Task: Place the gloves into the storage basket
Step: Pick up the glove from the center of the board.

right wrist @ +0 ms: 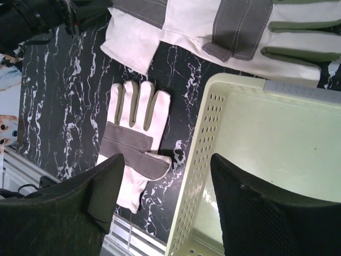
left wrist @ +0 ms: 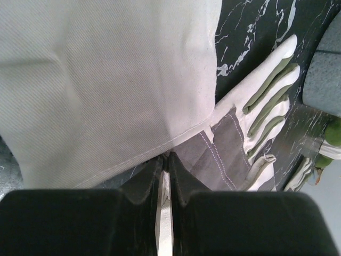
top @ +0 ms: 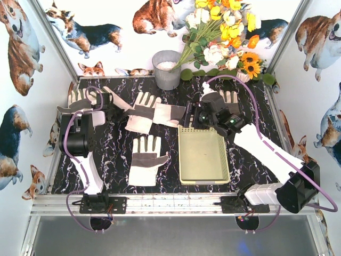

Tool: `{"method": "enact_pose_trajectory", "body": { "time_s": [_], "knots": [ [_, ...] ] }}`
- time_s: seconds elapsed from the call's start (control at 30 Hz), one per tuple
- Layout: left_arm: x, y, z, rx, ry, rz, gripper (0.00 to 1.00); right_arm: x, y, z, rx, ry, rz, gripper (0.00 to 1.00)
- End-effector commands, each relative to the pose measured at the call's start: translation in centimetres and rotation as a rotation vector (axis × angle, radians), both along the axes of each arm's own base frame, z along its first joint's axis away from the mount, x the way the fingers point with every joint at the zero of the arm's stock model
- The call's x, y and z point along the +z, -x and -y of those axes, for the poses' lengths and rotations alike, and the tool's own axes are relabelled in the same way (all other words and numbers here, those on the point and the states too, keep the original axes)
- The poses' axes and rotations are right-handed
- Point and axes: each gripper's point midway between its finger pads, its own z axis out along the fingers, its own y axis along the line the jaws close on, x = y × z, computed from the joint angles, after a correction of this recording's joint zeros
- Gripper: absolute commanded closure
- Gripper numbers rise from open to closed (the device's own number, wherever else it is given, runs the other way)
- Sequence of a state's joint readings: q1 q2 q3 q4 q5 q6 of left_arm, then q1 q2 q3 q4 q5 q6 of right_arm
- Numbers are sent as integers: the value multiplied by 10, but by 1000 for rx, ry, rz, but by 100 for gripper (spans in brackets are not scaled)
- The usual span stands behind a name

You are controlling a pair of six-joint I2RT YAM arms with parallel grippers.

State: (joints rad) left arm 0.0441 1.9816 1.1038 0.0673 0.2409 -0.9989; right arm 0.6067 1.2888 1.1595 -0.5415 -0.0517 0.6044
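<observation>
Top external view: the storage basket sits right of centre, and the gloves lie flat at centre, upper centre and upper left. They look like soft, light, floppy cloth, best pinched at a cuff or hem. The left gripper is clamped tight on the grey thumb of one glove. The right gripper gapes empty over the basket's rim.

no readable text, label or number anywhere

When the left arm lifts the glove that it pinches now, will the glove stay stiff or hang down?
Probably it hangs limp: the glove is thin woven cloth, pinched flat in the left gripper. It looks light, so this thumb pinch may hold. The rough weave should resist slipping.
</observation>
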Motion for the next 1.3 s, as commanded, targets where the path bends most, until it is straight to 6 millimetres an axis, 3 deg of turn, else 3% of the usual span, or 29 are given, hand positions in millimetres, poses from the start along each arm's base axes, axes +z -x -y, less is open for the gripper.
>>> {"method": "enact_pose_trajectory", "body": {
  "time_s": [0.0,0.3,0.5,0.73,0.9,1.07,1.27],
  "knots": [
    [-6,11,4,-28,-32,-15,100,19,1,3,-15,-41,60,33],
    [60,13,10,-69,-84,177,100,25,0,-7,-10,-91,30,33],
    [121,26,9,-121,-154,332,100,37,-13,-38,12,-196,-45,28],
    [177,53,11,-242,-276,476,100,50,-34,-78,-4,-367,-159,23],
    [182,79,29,-407,-288,500,100,52,-52,-109,-19,-474,-272,23],
    [170,102,52,-532,-262,503,100,58,-67,-133,-45,-528,-335,20],
    [156,117,81,-630,-262,486,100,39,-76,-149,-84,-485,-441,16]
  ]
}}
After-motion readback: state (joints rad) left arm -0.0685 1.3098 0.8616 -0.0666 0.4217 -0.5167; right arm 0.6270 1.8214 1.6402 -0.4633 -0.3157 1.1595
